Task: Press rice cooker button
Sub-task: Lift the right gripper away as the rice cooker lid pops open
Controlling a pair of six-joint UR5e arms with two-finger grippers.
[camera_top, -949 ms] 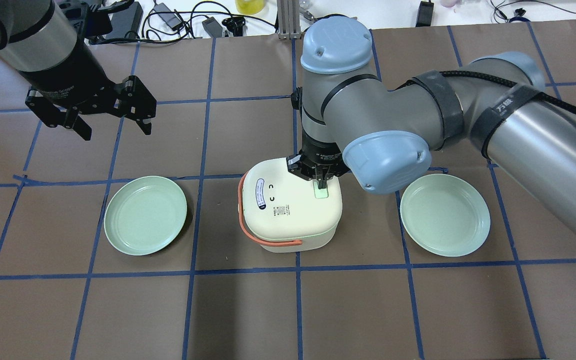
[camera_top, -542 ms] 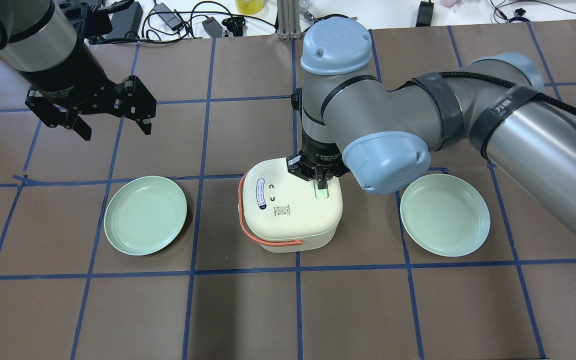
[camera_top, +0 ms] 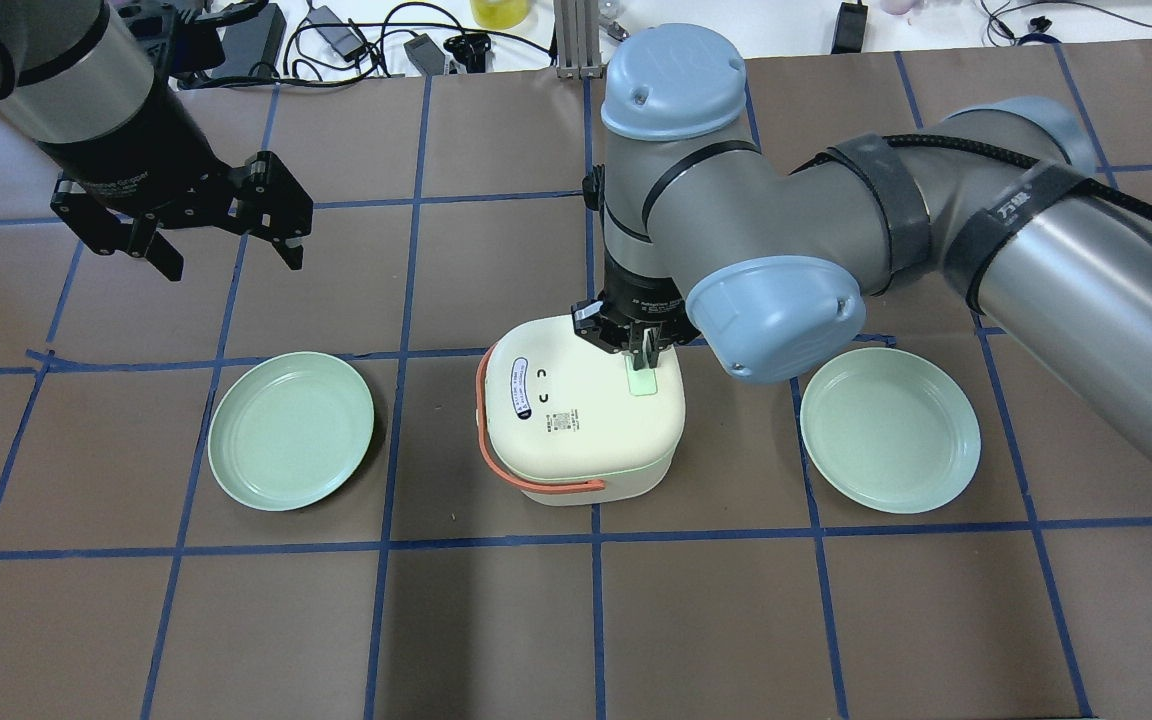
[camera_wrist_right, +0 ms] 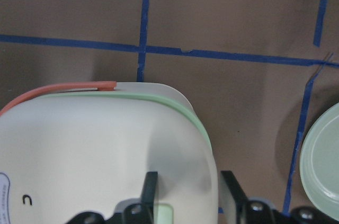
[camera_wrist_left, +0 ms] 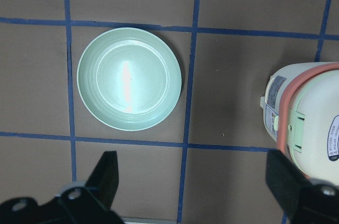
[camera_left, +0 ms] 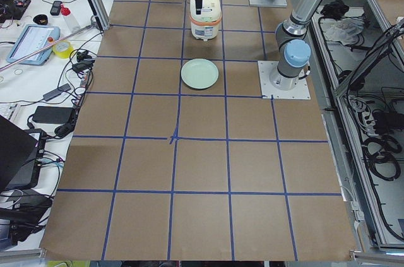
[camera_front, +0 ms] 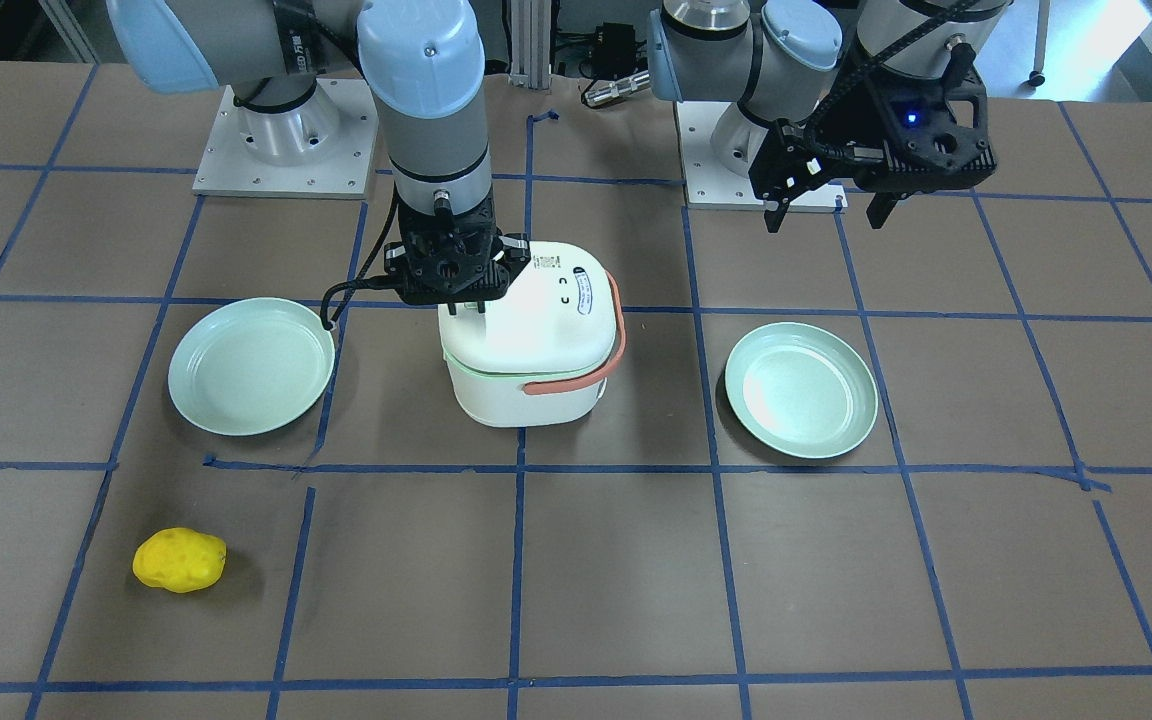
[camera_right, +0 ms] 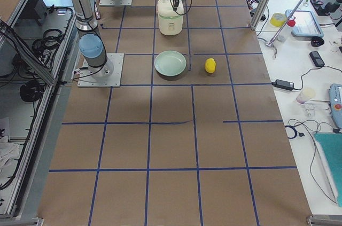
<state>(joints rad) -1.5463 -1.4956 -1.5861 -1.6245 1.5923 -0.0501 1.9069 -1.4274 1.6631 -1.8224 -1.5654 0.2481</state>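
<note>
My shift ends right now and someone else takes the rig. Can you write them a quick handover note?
Left gripper: open, empty, hovering off to its own side.
Right gripper: jaws slightly apart, holding nothing, pointing down at the pale green button on the cream rice cooker with the orange handle, mid-table.
Done: right arm lined up on the button.
Left: contact cannot be confirmed from these views. Check the press, repeat if needed, then lift clear.

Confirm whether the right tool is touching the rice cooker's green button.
Cannot tell. Overhead, the right tool sits over the far end of the green button, but no view shows contact or a gap.
</note>
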